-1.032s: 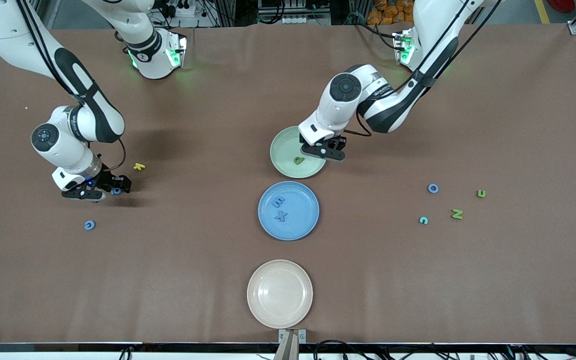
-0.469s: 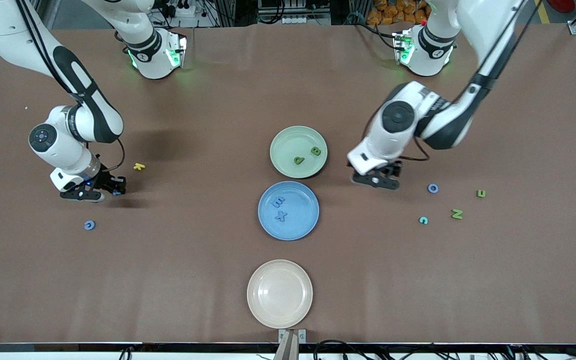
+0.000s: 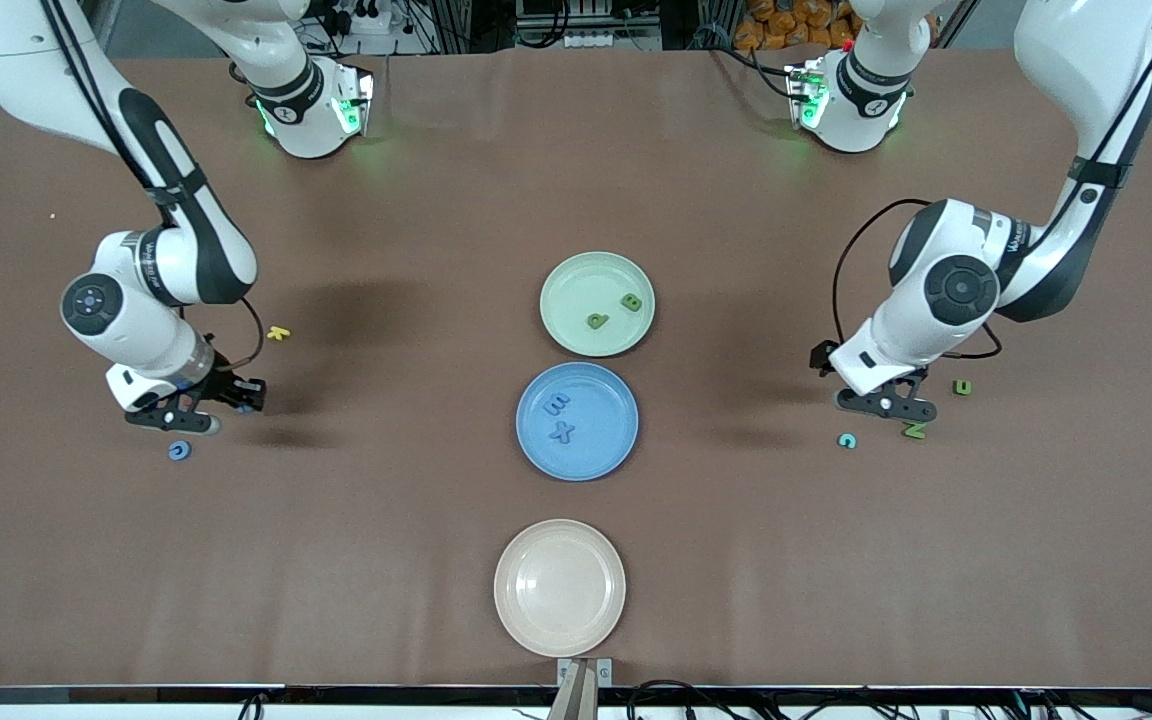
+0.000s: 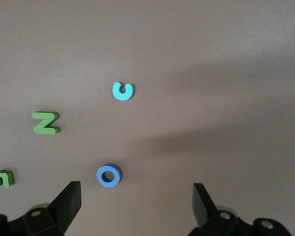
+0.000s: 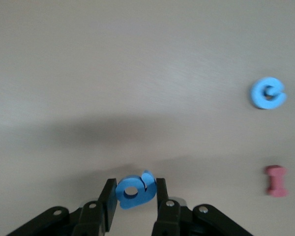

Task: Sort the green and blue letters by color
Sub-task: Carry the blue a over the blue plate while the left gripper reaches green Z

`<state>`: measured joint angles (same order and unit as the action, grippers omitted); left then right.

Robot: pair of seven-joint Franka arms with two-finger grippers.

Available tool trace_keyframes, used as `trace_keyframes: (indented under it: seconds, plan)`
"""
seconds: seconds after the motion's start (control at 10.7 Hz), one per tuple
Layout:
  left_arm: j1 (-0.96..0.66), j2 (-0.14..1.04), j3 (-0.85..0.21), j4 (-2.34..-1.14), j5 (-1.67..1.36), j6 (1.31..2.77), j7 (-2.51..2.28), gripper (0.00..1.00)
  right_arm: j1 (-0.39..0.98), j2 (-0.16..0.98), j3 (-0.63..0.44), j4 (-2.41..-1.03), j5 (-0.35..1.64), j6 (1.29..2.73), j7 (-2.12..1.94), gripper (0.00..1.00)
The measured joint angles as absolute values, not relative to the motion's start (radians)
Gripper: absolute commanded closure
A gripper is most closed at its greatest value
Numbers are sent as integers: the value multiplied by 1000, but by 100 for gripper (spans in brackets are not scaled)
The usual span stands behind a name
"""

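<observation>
Right pincer (image 3: 236,400) was clamped on a blue letter (image 5: 134,190), over the worktop (image 3: 386,560) toward the right arm's end. Just beside it lay a blue e (image 3: 179,451), unsorted.

Green plate (image 3: 576,285) held two green letters; blue plate (image 3: 601,445), nearer the camera, two blue.

Left pincer (image 3: 886,405) spread wide and empty over blue O (image 4: 108,175); green Z (image 4: 45,123) and green n (image 4: 3,178) unsorted beside it. Roughly half done, by my judgement.
</observation>
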<state>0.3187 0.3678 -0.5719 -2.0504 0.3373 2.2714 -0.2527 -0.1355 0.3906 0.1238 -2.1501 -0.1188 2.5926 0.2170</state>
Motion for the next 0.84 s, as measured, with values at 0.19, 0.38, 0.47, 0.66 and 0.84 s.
trace_keyframes:
  seconds: [0.19,0.38,0.47,0.66,0.84]
  plan:
    - [361,382,-571,-2051,338,2281,-259,0,-20,396,126,-2057,-116,2509,389,100]
    - [444,419,-570,-2051,338,2341,-258,4,77,432,127,-1960,-60,2467,488,100]
    - [475,444,-569,-2051,354,2371,-257,8,115,460,127,-1916,-14,2465,500,100]
    - [490,486,-549,-2034,425,2397,-258,13,195,518,127,-1824,44,2466,515,100]
    - [490,518,-543,-2001,480,2398,-258,16,271,574,127,-1745,54,2467,566,100]
